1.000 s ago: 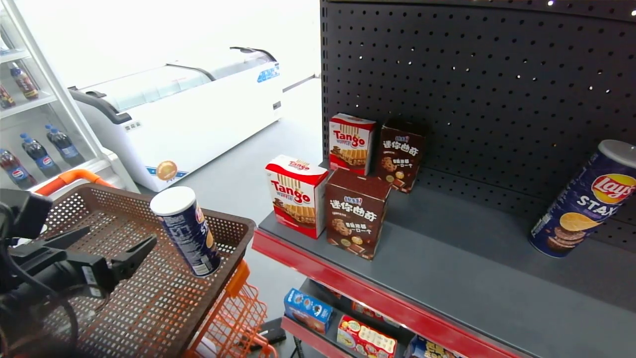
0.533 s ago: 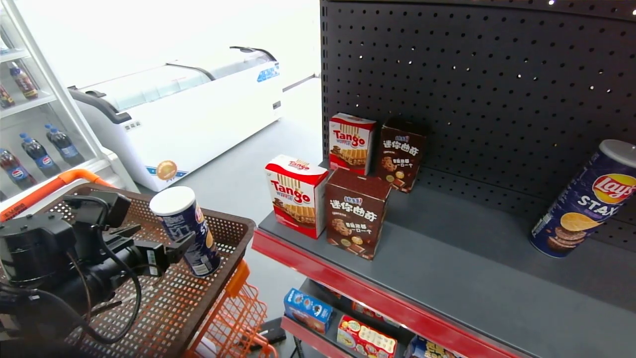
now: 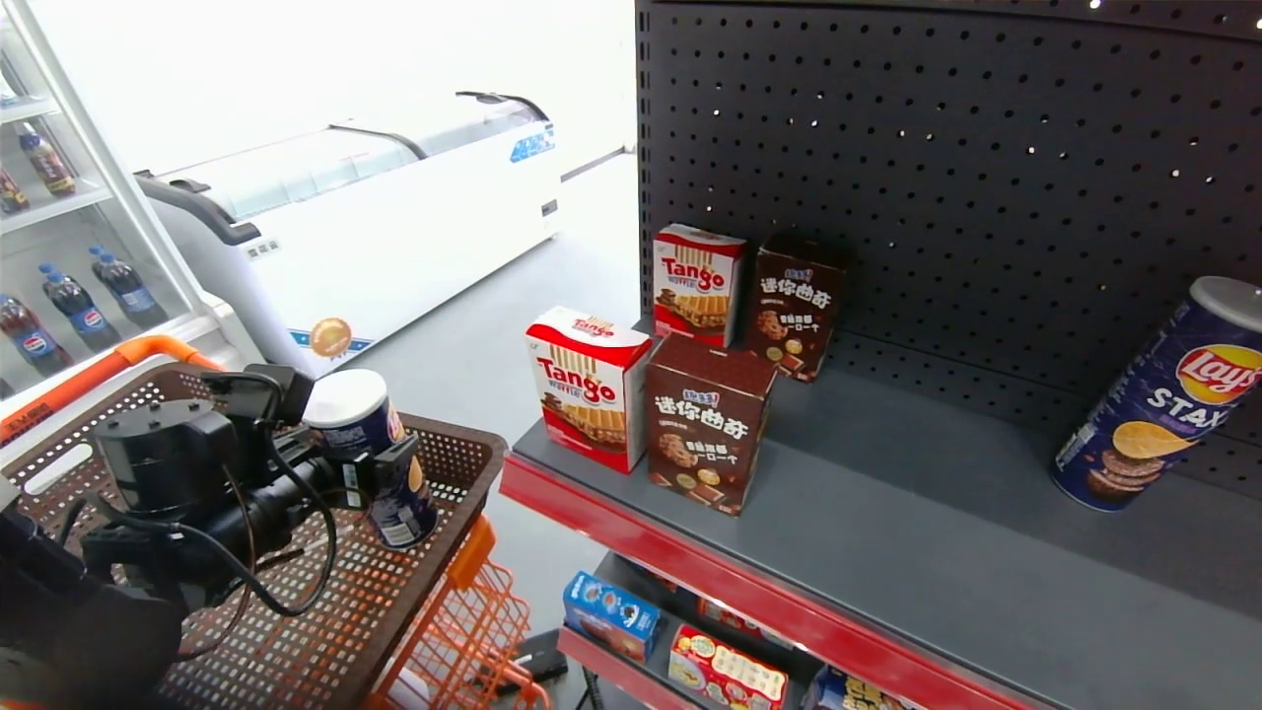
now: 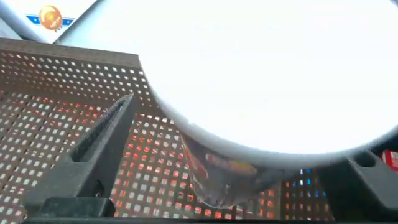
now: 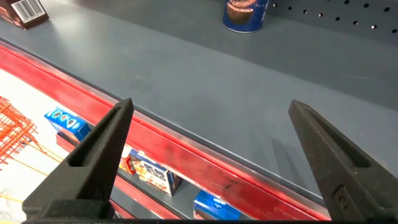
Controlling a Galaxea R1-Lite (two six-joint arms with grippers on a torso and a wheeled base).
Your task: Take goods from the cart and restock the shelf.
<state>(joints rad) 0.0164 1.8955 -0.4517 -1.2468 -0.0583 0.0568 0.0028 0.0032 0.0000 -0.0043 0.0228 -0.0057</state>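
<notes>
A dark blue chips can with a white lid stands tilted in the brown cart basket. My left gripper is open with the can's upper part between its fingers. In the left wrist view the white lid of the can looms close, with one finger on either side of it. My right gripper hangs open over the grey shelf board, nothing between its fingers. A second chips can stands in front of the pegboard at the shelf's right.
Two red-white wafer boxes and two brown cookie boxes stand at the shelf's left end. The shelf has a red front edge, with more goods on a lower shelf. A chest freezer stands behind the cart.
My left arm has moved forward across the basket to the can. Its open fingers, short of the can before, now straddle it. The can and shelf goods have not moved.
</notes>
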